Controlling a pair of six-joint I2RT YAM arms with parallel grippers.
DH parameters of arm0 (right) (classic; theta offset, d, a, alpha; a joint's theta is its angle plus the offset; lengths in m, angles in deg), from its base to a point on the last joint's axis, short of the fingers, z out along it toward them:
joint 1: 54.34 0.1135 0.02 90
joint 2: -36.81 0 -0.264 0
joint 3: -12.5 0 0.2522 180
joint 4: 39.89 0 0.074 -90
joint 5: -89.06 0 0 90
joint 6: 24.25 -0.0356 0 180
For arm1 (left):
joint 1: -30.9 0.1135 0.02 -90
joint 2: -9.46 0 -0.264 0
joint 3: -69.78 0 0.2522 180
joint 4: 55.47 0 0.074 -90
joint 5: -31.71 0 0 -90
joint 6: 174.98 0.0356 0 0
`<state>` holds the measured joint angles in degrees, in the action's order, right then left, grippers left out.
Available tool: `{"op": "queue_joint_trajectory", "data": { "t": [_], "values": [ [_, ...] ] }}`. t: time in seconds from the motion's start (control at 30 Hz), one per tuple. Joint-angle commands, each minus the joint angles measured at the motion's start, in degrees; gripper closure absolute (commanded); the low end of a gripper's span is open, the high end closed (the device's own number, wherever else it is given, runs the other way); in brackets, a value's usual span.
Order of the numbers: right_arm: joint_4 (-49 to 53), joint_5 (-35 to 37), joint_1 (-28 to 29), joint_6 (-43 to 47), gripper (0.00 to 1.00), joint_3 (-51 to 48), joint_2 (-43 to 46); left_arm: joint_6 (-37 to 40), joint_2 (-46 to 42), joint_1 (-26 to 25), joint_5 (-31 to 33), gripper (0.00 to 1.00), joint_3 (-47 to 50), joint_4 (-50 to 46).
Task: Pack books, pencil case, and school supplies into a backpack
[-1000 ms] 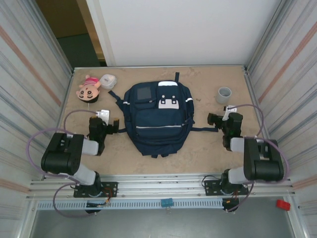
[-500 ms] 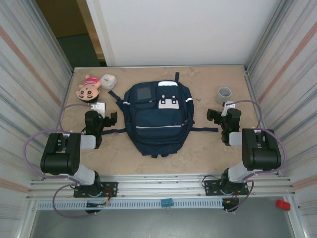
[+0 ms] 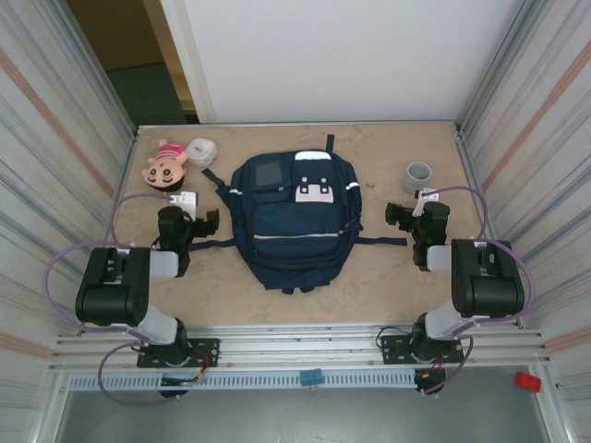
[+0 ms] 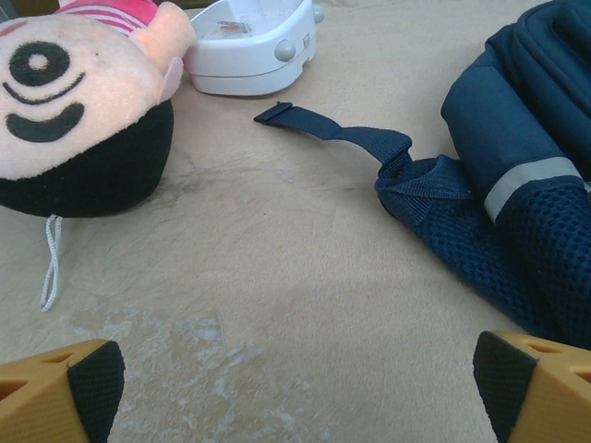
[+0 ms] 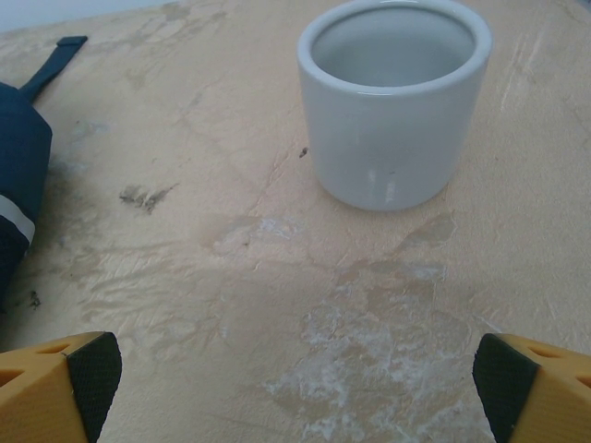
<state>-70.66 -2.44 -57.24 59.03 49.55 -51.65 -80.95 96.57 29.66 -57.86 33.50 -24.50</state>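
**Navy backpack flat at mid-table, both grippers wide and empty**

We see the backpack lying flat in the middle of the sandy, mottled table, front face up. It is navy woven fabric with a grey square patch, a white patch carrying two dark squares, and thin pale stripes. From the left wrist we make out open mesh along its edge, a grey reflective band and a flat webbing strap trailing across the table. Any lettering on the patches is too small for us to read.

The left gripper stands wide, its orange-and-black tips at the frame's lower corners with nothing between them, just left of the backpack. Ahead of it lie a plush doll head, peach face over black felt with a white cord, and a glossy white plastic case with rounded corners.

The right gripper is equally wide and empty, right of the backpack. It faces a smooth, round grey cup standing upright on the scuffed surface.
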Motion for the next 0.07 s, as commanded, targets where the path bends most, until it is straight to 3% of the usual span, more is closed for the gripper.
{"op": "queue_joint_trajectory", "data": {
  "t": [0.0, 0.03],
  "values": [
    [-0.2, 0.5, 0.0, 1.6, 0.01, 0.6, 0.2, -0.2, -0.5, -0.4, -0.1, 0.01, -0.9, 0.6],
    [-0.3, 0.4, -0.1, 1.6, 0.01, 0.6, 0.3, -0.2, -0.4, -0.3, -0.2, 0.01, -0.9, 0.8]
  ]
}}
